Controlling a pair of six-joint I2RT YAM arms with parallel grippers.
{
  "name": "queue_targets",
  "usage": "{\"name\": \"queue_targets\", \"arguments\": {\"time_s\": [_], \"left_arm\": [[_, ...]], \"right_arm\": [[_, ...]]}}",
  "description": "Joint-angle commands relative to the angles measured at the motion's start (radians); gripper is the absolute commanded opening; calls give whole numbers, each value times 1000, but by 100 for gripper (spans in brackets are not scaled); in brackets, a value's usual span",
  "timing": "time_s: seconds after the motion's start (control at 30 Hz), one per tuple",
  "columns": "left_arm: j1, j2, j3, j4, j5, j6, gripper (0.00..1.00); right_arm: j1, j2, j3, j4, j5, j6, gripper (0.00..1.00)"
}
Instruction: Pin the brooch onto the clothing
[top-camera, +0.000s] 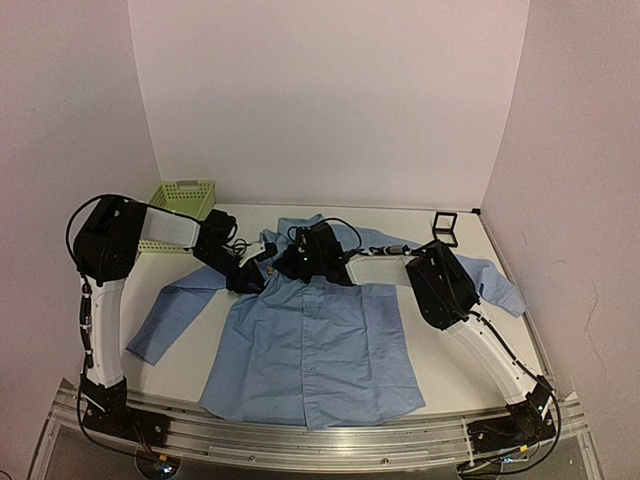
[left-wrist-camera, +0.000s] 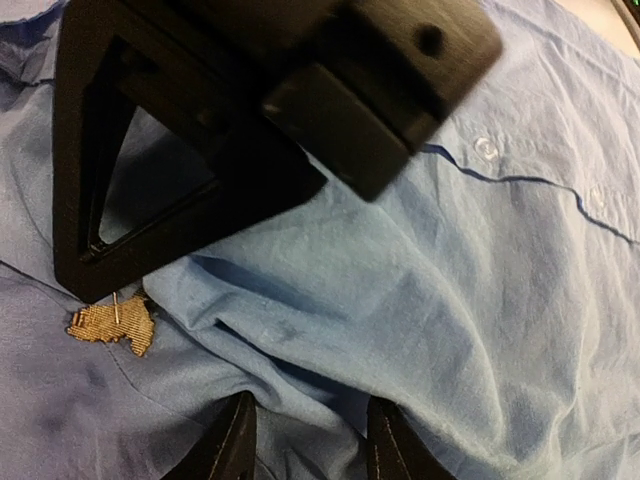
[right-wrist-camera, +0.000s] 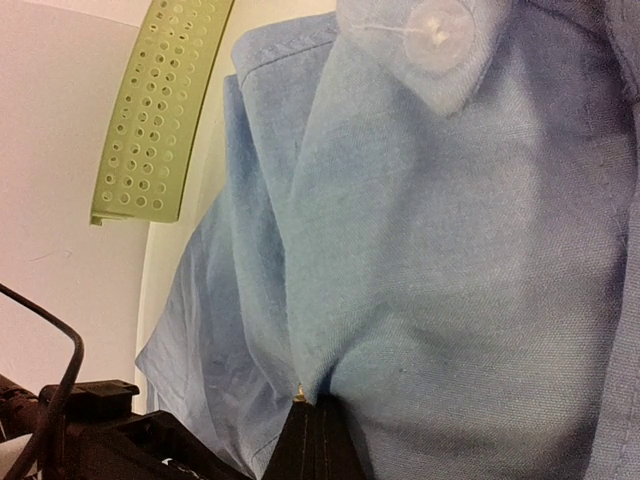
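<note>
The clothing, a light blue shirt, lies spread flat on the table, and both grippers meet at its collar. My left gripper is open; in the left wrist view its fingers straddle a loose fold of the shirt without pinching it. The brooch, a small golden-orange piece, sits on the fabric right at the tip of my right gripper. In the right wrist view that gripper is shut, a gold bit of the brooch peeking out at its tips, with shirt cloth bunched against them.
A pale green perforated basket stands at the back left, its rim also in the right wrist view. A small black square box lies at the back right. The shirt sleeves reach out to both sides.
</note>
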Motion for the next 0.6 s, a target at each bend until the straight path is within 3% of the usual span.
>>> {"name": "queue_targets", "arguments": {"time_s": [0.0,0.2,0.57], "left_arm": [[-18,-17,-95,-28,-108,95,37],[-15,-6,-82,-80,-124,104,34],[64,13,201,-317,172,133,35]], "right_arm": [[7,27,-41,-192,22,-6,0],[-3,30,-47,-192,35,57,0],[-19,49,-10,-159,47,204,0]]}}
